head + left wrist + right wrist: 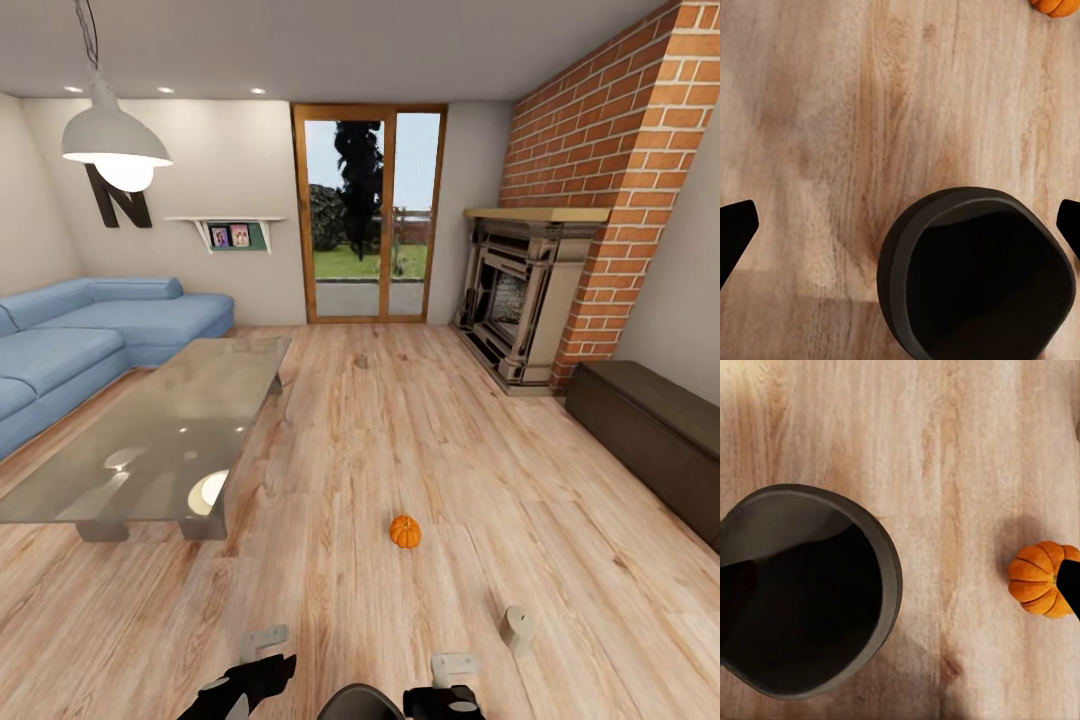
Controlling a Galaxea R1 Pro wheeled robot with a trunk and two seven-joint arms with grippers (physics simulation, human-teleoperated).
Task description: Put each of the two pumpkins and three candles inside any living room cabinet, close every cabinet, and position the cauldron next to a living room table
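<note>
One orange pumpkin point(405, 531) lies on the wood floor ahead of me, also seen in the left wrist view point(1056, 6) and the right wrist view point(1041, 579). A stubby grey-beige candle point(517, 627) lies to its right, nearer me. The black cauldron point(360, 703) stands on the floor between my arms point(975, 281) point(802, 592). My left gripper point(902, 225) hangs open above its rim, empty. My right gripper point(453, 667) is open too, one fingertip point(1069, 586) overlapping the pumpkin. The glass table point(150, 440) is at left and the dark-brown cabinet point(650, 430), its fronts shut, at right.
A blue sofa point(80, 350) wraps behind the table. A brick fireplace point(520, 300) stands beyond the cabinet, and a glass door point(368, 215) is in the far wall. A small grey object point(362, 360) lies far off on the floor. A pendant lamp point(115, 145) hangs at upper left.
</note>
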